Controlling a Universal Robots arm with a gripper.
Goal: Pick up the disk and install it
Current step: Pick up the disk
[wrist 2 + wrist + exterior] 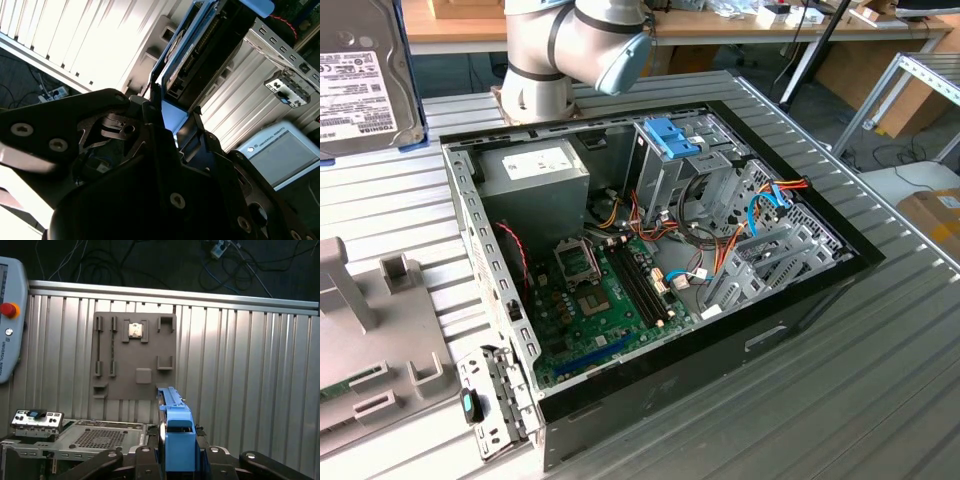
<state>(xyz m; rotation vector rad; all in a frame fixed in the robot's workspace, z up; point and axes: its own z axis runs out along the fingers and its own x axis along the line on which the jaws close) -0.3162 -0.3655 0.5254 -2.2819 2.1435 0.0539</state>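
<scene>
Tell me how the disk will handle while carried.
Likely stiff: the disk juts straight from the gripper without sagging. Probably heavy for its size, a metal-cased slab. Its smooth blue plastic end, where clamped, might slip.

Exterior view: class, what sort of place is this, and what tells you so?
Probably a robotics lab or workshop: an open black metal computer case lies on a ribbed silver metal table, beside a grey robot arm, wooden workbenches behind.
</scene>
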